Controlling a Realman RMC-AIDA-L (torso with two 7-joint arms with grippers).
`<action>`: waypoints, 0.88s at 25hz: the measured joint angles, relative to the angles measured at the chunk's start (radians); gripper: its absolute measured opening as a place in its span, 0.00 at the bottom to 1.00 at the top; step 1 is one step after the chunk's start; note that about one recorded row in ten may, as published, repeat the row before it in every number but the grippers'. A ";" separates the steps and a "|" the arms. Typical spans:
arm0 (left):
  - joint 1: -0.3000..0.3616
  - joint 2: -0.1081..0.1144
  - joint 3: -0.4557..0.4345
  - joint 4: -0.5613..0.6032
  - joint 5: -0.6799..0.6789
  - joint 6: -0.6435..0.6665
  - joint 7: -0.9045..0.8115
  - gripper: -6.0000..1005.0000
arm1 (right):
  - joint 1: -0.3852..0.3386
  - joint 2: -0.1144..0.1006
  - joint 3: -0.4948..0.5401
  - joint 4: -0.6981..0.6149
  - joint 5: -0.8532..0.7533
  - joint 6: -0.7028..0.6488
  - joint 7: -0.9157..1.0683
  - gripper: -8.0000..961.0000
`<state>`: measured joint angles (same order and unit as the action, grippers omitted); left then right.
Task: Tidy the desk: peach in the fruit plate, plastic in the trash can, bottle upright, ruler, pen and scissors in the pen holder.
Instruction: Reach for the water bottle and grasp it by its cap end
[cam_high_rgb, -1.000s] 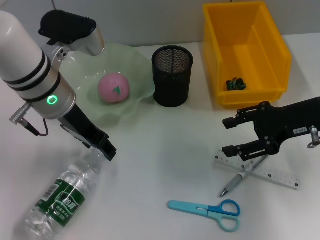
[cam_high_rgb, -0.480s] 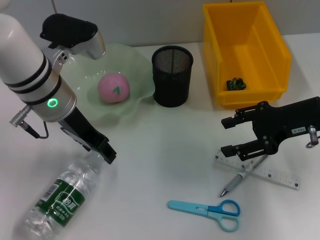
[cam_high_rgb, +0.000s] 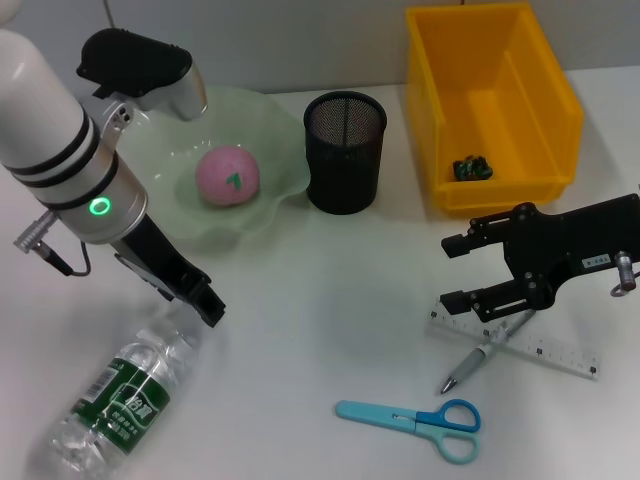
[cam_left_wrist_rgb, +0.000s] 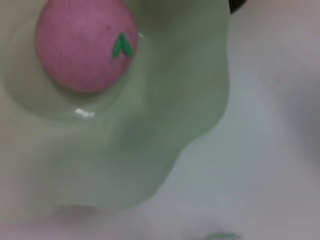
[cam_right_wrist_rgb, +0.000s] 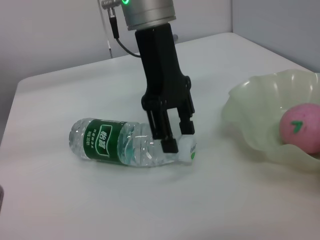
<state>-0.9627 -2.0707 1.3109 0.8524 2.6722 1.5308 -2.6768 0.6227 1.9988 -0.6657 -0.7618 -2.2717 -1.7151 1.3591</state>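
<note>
We are seeing the left tool (cam_high_rgb: 205, 305) reaching down to the neck of the clear plastic water bottle with a green label (cam_high_rgb: 115, 395), which is lying on its side on the white table (cam_high_rgb: 330, 300) near the front left. In the right wrist view this tool's 2 black fingers (cam_right_wrist_rgb: 170, 142) are straddling the bottle's neck just behind the white cap (cam_right_wrist_rgb: 187, 149), set close to it, though we cannot tell whether they are pressing on it.

The right tool (cam_high_rgb: 462, 272) is hovering over the right side of the table with its 2 fingers spread apart and nothing between them. Just below it the clear plastic ruler (cam_high_rgb: 545, 348) is lying flat, and the grey pen (cam_high_rgb: 485, 352) is lying across it.

The blue-handled scissors (cam_high_rgb: 410, 418) are lying closed near the front edge, apart from the pen. The pink peach (cam_high_rgb: 228, 175) is sitting in the pale green wavy-edged fruit plate (cam_high_rgb: 280, 200). Just beside the plate the black mesh pen holder (cam_high_rgb: 345, 150) is standing upright. The yellow plastic bin (cam_high_rgb: 490, 100) at the back right is holding a small dark green crumpled piece (cam_high_rgb: 470, 168) in its front corner.
</note>
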 joint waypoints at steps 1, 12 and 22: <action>0.000 0.000 0.000 0.000 0.000 0.000 0.000 0.67 | 0.000 0.000 0.000 0.000 0.000 0.000 0.000 0.77; 0.018 0.002 -0.075 0.110 -0.008 0.022 0.005 0.67 | -0.003 -0.003 0.000 0.004 0.000 0.000 0.000 0.77; 0.032 0.003 -0.126 0.208 -0.064 0.045 0.030 0.66 | -0.002 -0.006 0.000 0.006 0.000 0.000 0.000 0.77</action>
<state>-0.9303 -2.0677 1.1848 1.0604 2.6086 1.5754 -2.6470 0.6211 1.9926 -0.6658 -0.7561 -2.2717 -1.7151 1.3591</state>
